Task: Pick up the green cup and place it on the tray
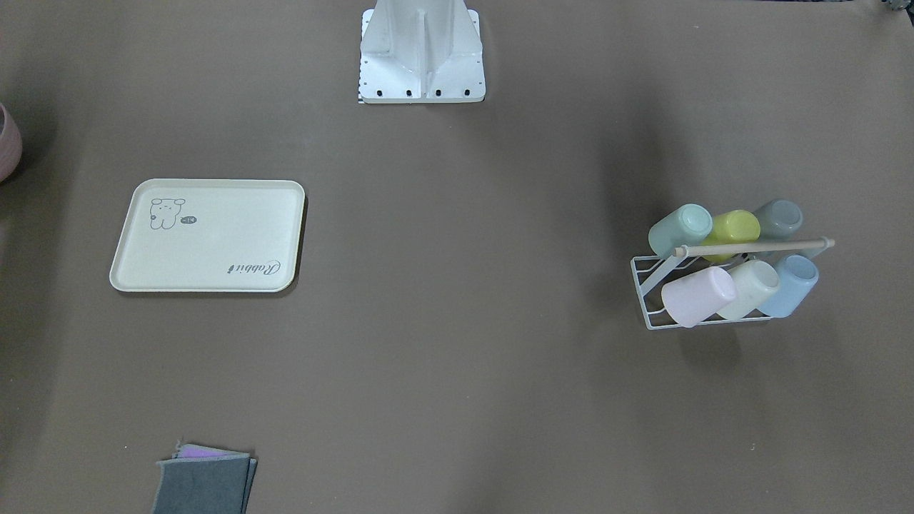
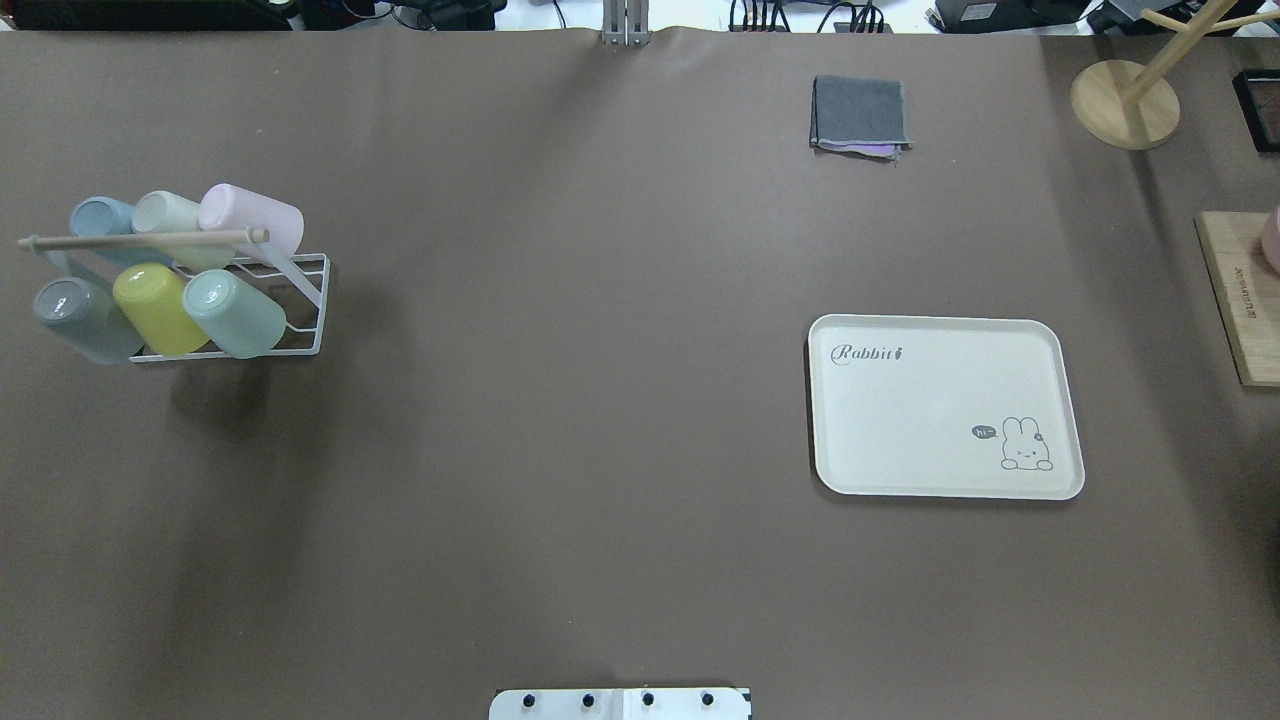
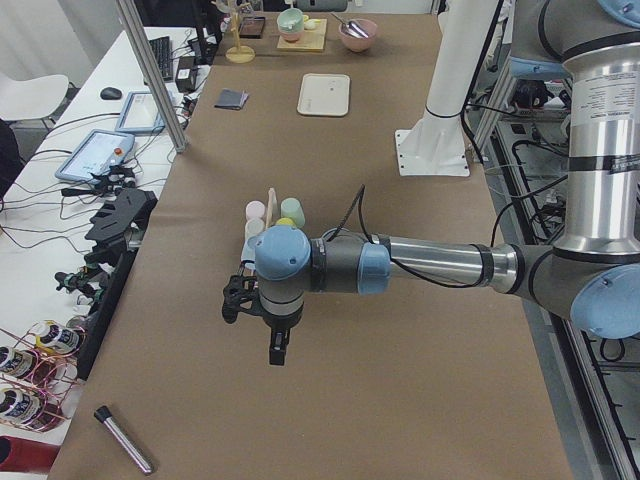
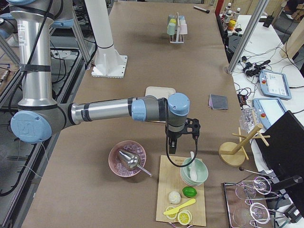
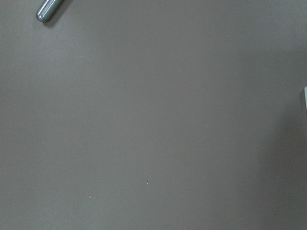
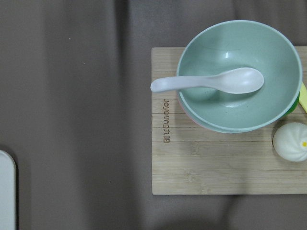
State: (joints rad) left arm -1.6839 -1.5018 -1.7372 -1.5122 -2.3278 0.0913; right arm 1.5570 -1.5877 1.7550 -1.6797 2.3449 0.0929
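Note:
The green cup (image 1: 680, 228) (image 2: 235, 313) lies tilted in a white wire rack (image 1: 646, 285) (image 2: 312, 300) with a wooden rod, beside a yellow-green cup (image 2: 158, 308) and a grey cup (image 2: 82, 318). The cream tray (image 1: 214, 250) (image 2: 930, 400) lies flat on the other side of the table with nothing on it. My left gripper (image 3: 277, 350) hangs over bare table, nearer the table's end than the rack. My right gripper (image 4: 171, 148) hangs past the tray, over a wooden board. Both show only in the side views, so I cannot tell whether they are open or shut.
Pink, cream and blue cups fill the rack's other row (image 2: 180, 215). A folded grey cloth (image 2: 860, 112) lies at the far edge. A wooden board (image 6: 201, 158) holds a green bowl (image 6: 240, 72) with a spoon. A pink bowl (image 4: 127, 159) and a mug tree (image 2: 1125, 100) stand nearby.

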